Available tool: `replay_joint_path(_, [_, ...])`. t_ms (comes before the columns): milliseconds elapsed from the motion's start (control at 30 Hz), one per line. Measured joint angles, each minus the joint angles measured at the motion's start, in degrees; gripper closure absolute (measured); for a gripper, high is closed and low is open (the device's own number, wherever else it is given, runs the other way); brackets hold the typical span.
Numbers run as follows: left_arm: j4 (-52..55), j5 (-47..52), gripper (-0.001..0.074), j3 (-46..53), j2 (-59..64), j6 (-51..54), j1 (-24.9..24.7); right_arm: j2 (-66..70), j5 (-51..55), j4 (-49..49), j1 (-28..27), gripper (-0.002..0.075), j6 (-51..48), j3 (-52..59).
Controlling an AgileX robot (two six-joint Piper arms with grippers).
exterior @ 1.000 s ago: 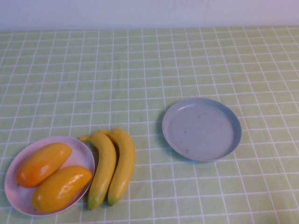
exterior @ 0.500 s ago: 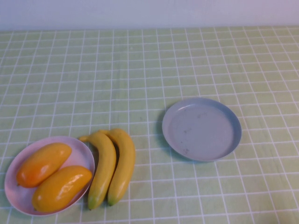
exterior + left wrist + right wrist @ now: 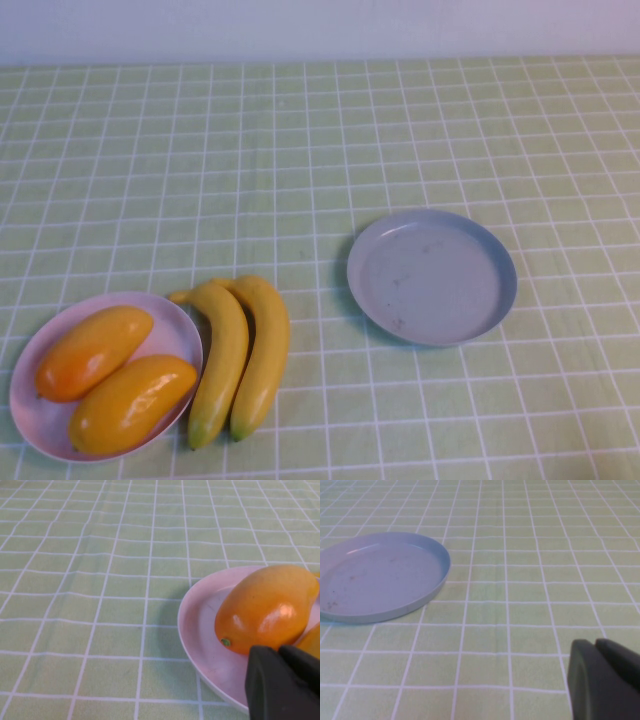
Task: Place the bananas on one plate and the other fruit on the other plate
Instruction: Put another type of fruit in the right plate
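Nothing has moved since a second ago: fruit, plates and both arms sit as they were. In your high view, the pale pink plate point(image 3: 178, 322) lies at the near left of the green checked tablecloth point(image 3: 300, 150), with the two mangoes point(image 3: 112, 380) lying side by side on it. The two bananas point(image 3: 242, 355) lie on the cloth touching each other, just beside the pink plate's right rim. The grey-blue plate point(image 3: 432, 275) sits well apart to the right with nothing on it. Neither arm shows in that view. Your left gripper point(image 3: 287, 680) appears only in its wrist view, fingers pressed together, hovering just beside a mango at the pink plate's edge. Your right gripper point(image 3: 605, 680) is likewise closed and holding nothing, near the grey-blue plate.
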Motion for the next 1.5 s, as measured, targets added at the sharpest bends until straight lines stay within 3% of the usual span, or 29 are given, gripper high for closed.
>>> replay_joint_path(133, [0.0, 0.04, 0.0733, 0.0, 0.0, 0.0, 0.0, 0.0, -1.78, 2.3, 0.0, 0.0742, 0.34, 0.0])
replay_joint_path(367, [0.0, 0.04, 0.0733, 0.0, 0.0, 0.0, 0.0, 0.0, -15.17, 21.52, 0.0, 0.0741, 1.23, 0.0])
replay_joint_path(533, [0.09, 0.04, 0.0733, 0.0, 0.0, 0.0, 0.0, 0.0, -19.89, 28.05, 0.0, 0.0742, 1.49, 0.0])
replay_joint_path(733, [0.09, 0.04, 0.0733, 0.0, 0.0, 0.0, 0.0, 2.17, -9.63, 34.09, 0.0, 0.0742, 1.49, -6.62])
replay_joint_path(1067, [0.09, 0.04, 0.0733, 0.0, 0.0, 0.0, 0.0, 28.25, 15.9, 27.52, 0.0, 0.0742, -2.14, -25.59])
replay_joint_path(1400, [0.09, 0.04, 0.0733, 0.0, 0.0, 0.0, 0.0, 51.18, 23.63, 26.78, 0.14, 0.0741, -10.59, -37.42])
replay_joint_path(1500, [0.12, 0.04, 0.0733, 0.0, 0.0, 0.0, 0.0, 57.13, 23.77, 26.42, 3.22, 0.0741, -10.62, -40.22])
